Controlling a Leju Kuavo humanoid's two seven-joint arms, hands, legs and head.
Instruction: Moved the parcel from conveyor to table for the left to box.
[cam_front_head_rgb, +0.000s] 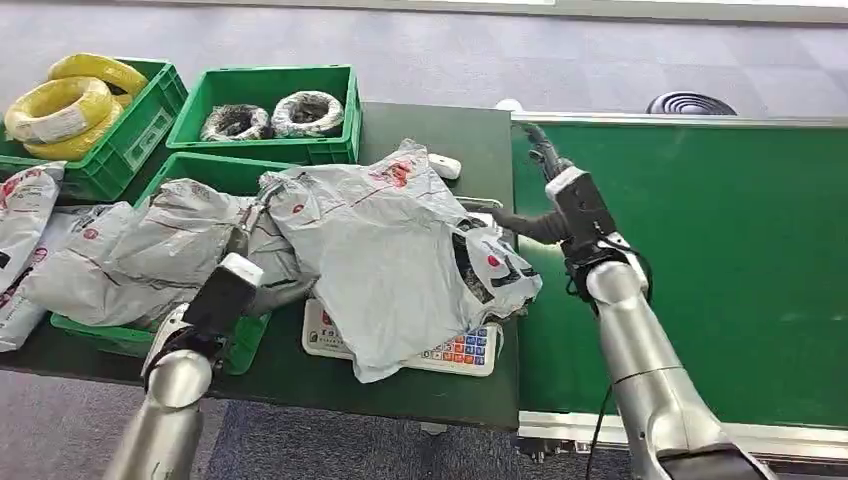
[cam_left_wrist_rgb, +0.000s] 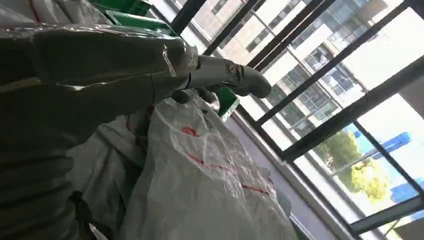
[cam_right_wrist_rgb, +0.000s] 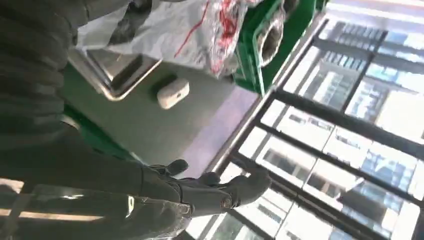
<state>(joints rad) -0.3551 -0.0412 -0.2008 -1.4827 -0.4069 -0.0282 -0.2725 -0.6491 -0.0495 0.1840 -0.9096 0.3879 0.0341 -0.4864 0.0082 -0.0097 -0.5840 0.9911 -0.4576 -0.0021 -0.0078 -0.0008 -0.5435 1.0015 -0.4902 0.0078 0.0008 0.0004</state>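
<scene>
A crumpled grey parcel (cam_front_head_rgb: 385, 250) with red print lies draped over a white scale (cam_front_head_rgb: 462, 352) on the dark green table (cam_front_head_rgb: 440, 395). My left hand (cam_front_head_rgb: 252, 225) is at the parcel's left edge and grips it there, and that corner stands raised. In the left wrist view a finger (cam_left_wrist_rgb: 227, 76) reaches over the top of the parcel (cam_left_wrist_rgb: 200, 180). My right hand (cam_front_head_rgb: 535, 195) hovers at the conveyor's left edge, just right of the parcel, with its fingers spread and nothing in it. The right wrist view shows the same hand (cam_right_wrist_rgb: 215, 187) open.
A green crate (cam_front_head_rgb: 205, 168) with more grey bags sits left of the scale. Behind it stand a crate of yellow coils (cam_front_head_rgb: 140, 125) and a crate of dark coils (cam_front_head_rgb: 270, 95). A small white device (cam_front_head_rgb: 445, 166) lies on the table. The green conveyor belt (cam_front_head_rgb: 710, 260) runs on the right.
</scene>
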